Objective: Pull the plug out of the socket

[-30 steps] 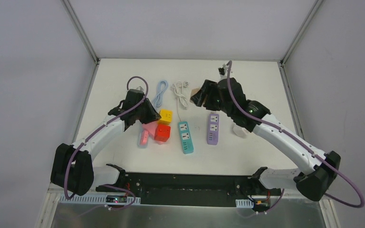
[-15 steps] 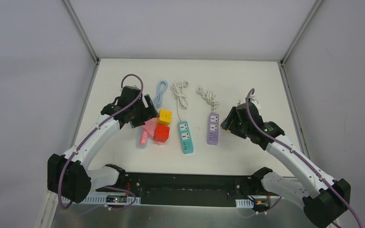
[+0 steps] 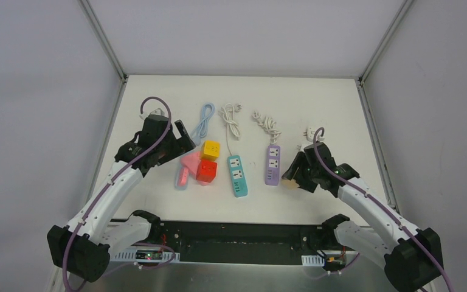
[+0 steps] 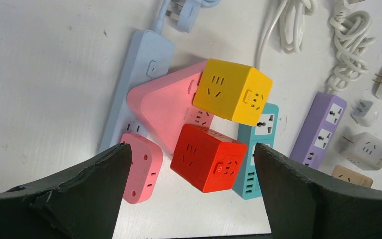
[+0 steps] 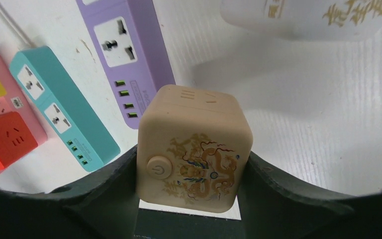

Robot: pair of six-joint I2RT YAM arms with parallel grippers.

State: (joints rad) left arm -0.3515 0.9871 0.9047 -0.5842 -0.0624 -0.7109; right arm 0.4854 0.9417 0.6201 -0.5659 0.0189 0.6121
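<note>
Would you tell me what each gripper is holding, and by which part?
Right gripper clamps the beige cube socket by opposite sides; left gripper is open, holding nothing.

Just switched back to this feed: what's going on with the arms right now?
The right gripper is shut on a beige cube socket with a dragon print, beside the purple power strip. The left gripper hovers open above the yellow cube and the red cube sitting on the pink strip, gripping neither.

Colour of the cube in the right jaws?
Beige cube, gold dragon print; right wrist view.
</note>
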